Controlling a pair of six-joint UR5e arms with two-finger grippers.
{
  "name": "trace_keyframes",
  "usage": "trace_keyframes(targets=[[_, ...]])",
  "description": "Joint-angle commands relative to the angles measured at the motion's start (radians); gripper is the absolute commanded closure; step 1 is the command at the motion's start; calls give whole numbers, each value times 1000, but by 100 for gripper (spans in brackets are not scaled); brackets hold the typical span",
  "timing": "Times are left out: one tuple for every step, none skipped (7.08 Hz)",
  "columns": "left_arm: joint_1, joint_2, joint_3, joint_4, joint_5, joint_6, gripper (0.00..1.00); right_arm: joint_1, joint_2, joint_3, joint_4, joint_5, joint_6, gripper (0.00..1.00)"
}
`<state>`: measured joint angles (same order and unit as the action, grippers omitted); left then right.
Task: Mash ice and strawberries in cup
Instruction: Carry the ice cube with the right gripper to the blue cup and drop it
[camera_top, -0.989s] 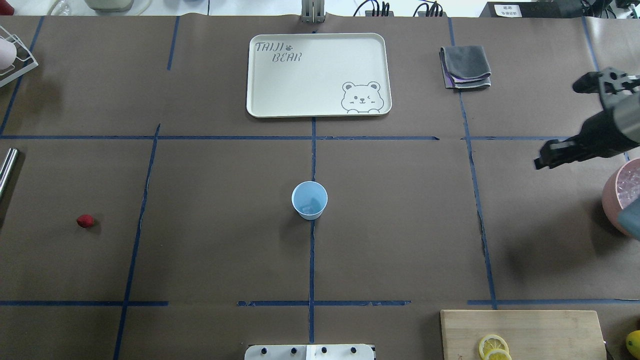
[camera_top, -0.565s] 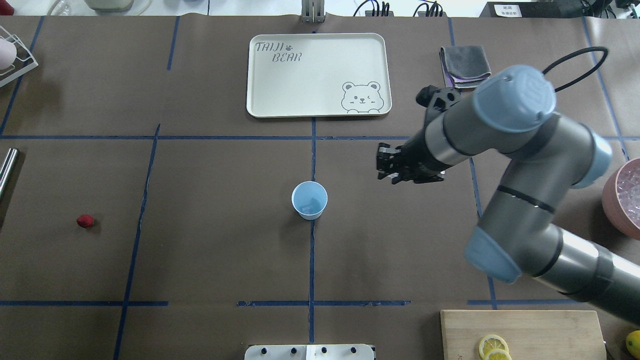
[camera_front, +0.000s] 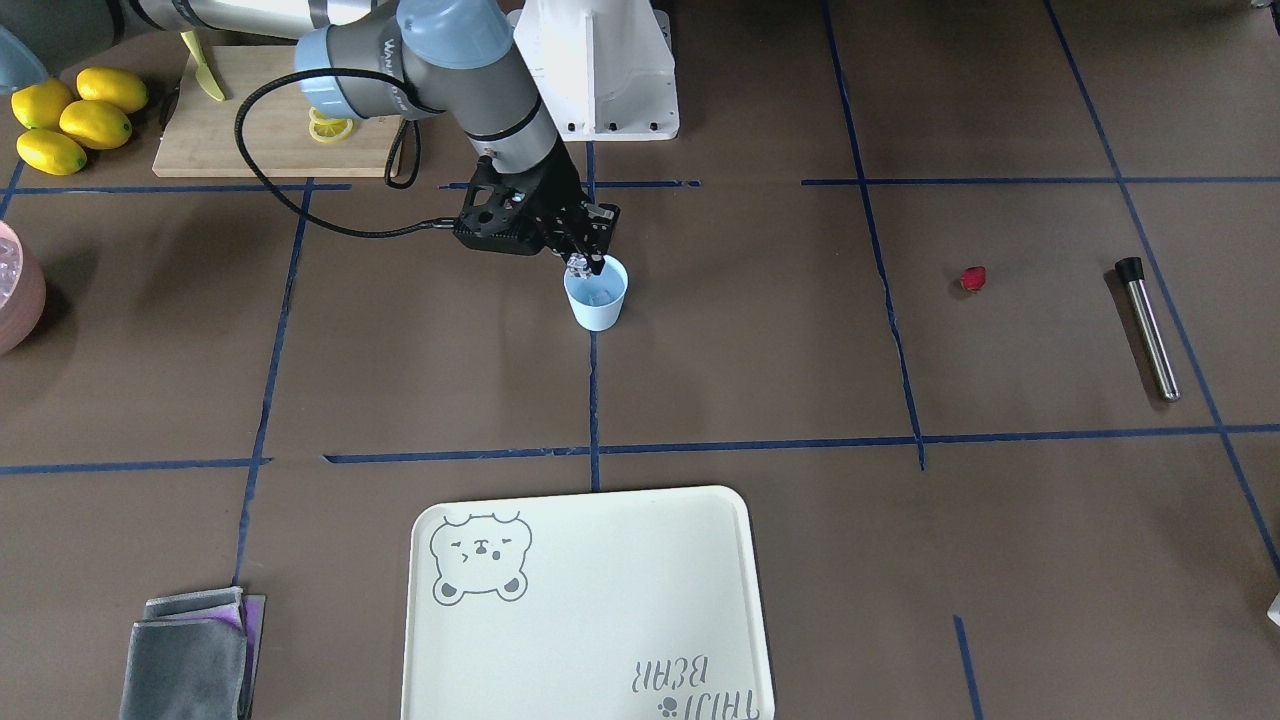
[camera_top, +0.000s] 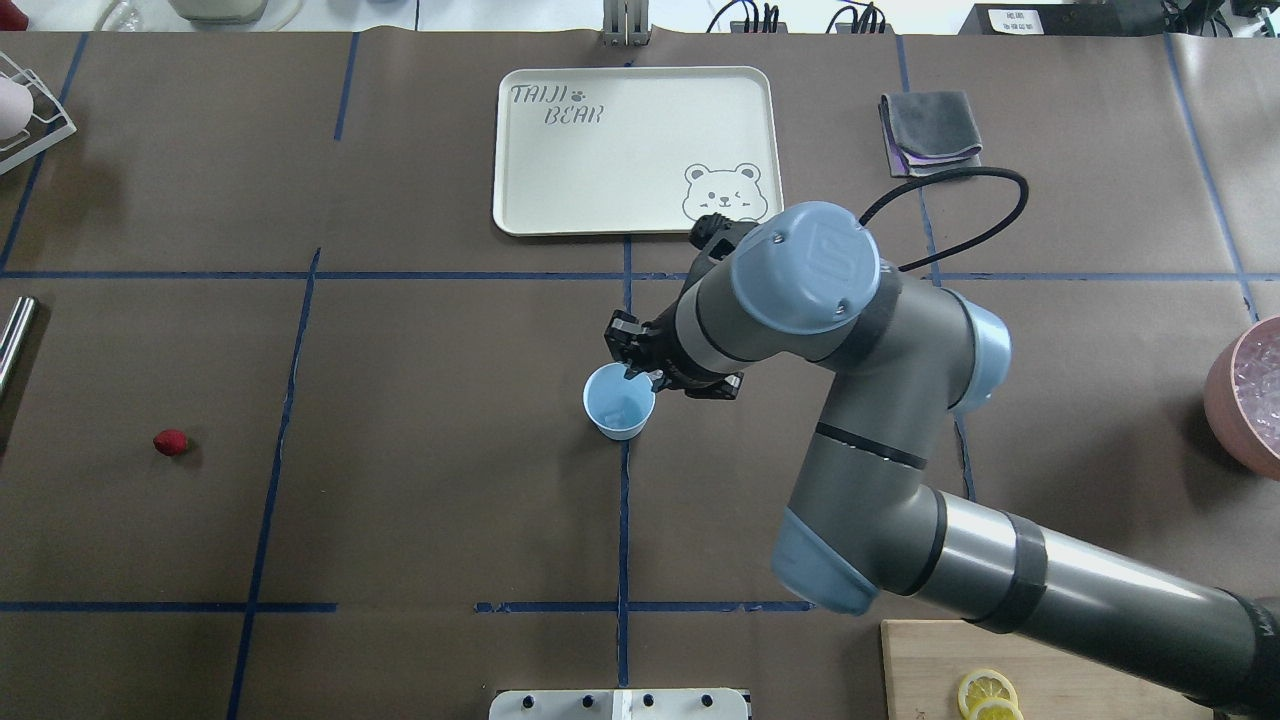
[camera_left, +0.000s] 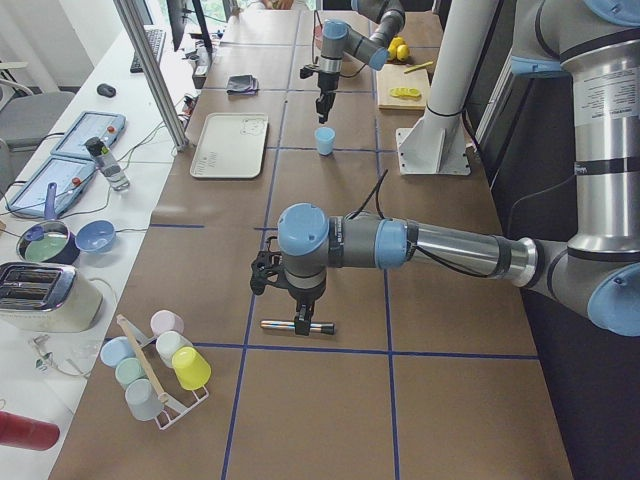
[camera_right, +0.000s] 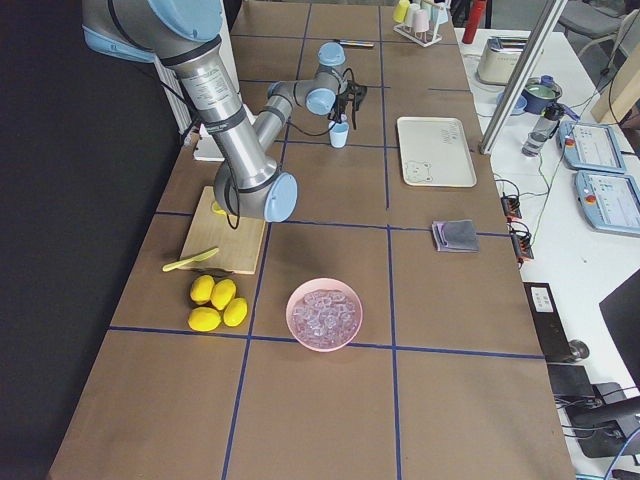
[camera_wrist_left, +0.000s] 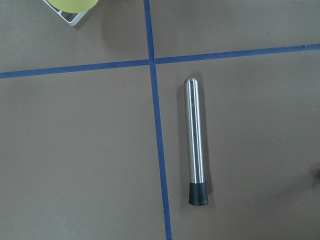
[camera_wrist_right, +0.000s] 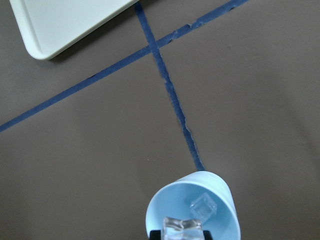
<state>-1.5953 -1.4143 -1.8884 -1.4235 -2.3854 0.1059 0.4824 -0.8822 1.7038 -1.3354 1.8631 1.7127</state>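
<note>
The pale-blue cup (camera_top: 619, 402) stands at the table's middle, also in the front view (camera_front: 596, 297). My right gripper (camera_top: 632, 368) hovers at its far-right rim, shut on a clear ice chunk (camera_wrist_right: 183, 229) held over the mouth. Another ice chunk (camera_wrist_right: 202, 206) lies inside the cup (camera_wrist_right: 165, 207). The strawberry (camera_top: 171, 442) lies alone on the table far to the left. My left gripper (camera_left: 300, 318) shows only in the exterior left view, above a steel muddler (camera_wrist_left: 195, 142); I cannot tell whether it is open or shut.
A pink bowl of ice (camera_top: 1245, 395) stands at the right edge. A bear tray (camera_top: 636, 150) and a folded grey cloth (camera_top: 930, 133) lie at the back. A cutting board with lemon slices (camera_top: 1040, 660) is front right, whole lemons (camera_front: 70, 115) beside it.
My right arm has swept left from the pink bowl at the table's right edge to the cup and now holds its gripper over the rim. The cup and strawberry have not moved.
</note>
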Motion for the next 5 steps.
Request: trace_keyframes(targets=[[0,0,0,0,0,0,0,-19,17,-21,4,-18,7,76],[0,0,2,0,0,0,0,-19,15,-23,4,-18,5,42],[0,0,0,0,0,0,0,-27,12,-27,4,-18,2,22],[0,0,0,0,0,0,0,-27,14,-27,4,-18,2,11],[0,0,0,0,0,0,0,-27,15,-26,4,-18,1,1]])
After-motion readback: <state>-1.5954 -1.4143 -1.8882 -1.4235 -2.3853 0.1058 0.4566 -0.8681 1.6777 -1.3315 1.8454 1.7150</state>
